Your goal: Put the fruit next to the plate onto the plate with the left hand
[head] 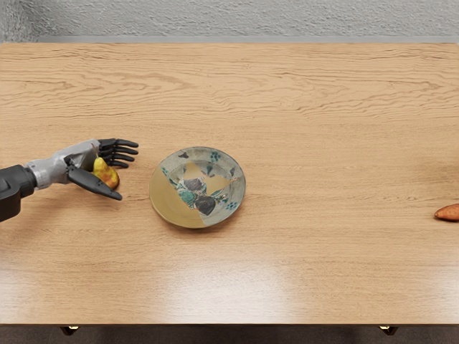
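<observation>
The left hand (90, 162) reaches in from the left side of the light brown wooden table (301, 100). A small yellow pear-shaped fruit (106, 173) lies on the table just left of the round glassy plate (156, 195) with blue-green and grey spots. The fruit sits between the straight black fingers (122, 150) on its far side and the thumb (97, 184) on its near side. The hand looks spread, not squeezed yet. This looks like the grabbing step. Next the fingers and thumb need to close on the fruit, lift it, and carry it right over the plate. An orange pointed vegetable (448, 212) lies well apart at the right edge.
</observation>
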You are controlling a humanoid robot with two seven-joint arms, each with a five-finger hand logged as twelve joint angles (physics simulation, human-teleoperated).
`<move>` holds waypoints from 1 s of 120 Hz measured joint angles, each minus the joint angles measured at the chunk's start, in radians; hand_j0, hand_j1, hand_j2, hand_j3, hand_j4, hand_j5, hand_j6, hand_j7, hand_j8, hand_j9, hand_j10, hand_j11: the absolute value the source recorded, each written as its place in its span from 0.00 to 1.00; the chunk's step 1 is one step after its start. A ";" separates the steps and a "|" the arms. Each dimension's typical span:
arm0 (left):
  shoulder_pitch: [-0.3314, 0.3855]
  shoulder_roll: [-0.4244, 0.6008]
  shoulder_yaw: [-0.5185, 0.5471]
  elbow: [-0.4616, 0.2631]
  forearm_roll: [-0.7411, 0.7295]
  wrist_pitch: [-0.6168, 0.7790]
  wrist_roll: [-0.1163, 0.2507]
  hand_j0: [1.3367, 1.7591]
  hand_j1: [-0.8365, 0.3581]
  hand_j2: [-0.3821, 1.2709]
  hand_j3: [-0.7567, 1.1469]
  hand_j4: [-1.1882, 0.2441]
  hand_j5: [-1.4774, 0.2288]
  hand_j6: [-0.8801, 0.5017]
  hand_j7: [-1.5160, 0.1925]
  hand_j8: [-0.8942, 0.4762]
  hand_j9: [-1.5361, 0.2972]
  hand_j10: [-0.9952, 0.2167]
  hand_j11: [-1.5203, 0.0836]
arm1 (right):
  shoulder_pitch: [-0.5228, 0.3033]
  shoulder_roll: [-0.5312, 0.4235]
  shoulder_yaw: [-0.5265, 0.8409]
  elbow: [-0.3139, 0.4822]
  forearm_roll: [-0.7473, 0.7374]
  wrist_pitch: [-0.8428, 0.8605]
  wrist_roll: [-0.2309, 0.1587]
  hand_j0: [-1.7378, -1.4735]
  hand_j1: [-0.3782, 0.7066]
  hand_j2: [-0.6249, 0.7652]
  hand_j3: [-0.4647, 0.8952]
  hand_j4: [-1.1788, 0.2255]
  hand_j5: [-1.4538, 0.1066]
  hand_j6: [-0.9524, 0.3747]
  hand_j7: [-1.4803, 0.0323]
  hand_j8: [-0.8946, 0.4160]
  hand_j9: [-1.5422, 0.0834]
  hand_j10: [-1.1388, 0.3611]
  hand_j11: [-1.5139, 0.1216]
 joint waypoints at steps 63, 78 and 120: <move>-0.002 0.005 -0.008 -0.001 0.008 0.002 0.000 0.76 0.72 0.27 0.40 0.64 0.66 0.44 0.68 0.45 0.65 0.60 0.73 | 0.000 0.000 0.000 0.000 0.000 0.000 0.000 0.30 0.04 0.45 0.34 0.83 0.92 0.71 0.97 0.68 0.94 0.75 0.92; -0.002 0.006 -0.008 -0.001 0.027 -0.005 0.000 0.76 0.67 0.27 0.40 0.60 0.62 0.40 0.64 0.42 0.61 0.55 0.69 | 0.000 0.000 0.000 0.000 0.000 0.000 0.000 0.30 0.04 0.45 0.34 0.83 0.92 0.71 0.97 0.68 0.94 0.75 0.92; -0.012 0.043 -0.014 -0.003 0.063 -0.037 0.000 0.76 0.51 0.29 0.40 0.49 0.50 0.29 0.52 0.30 0.49 0.43 0.56 | 0.000 0.000 0.000 0.000 0.000 0.000 0.000 0.30 0.04 0.45 0.34 0.83 0.92 0.71 0.97 0.68 0.94 0.75 0.92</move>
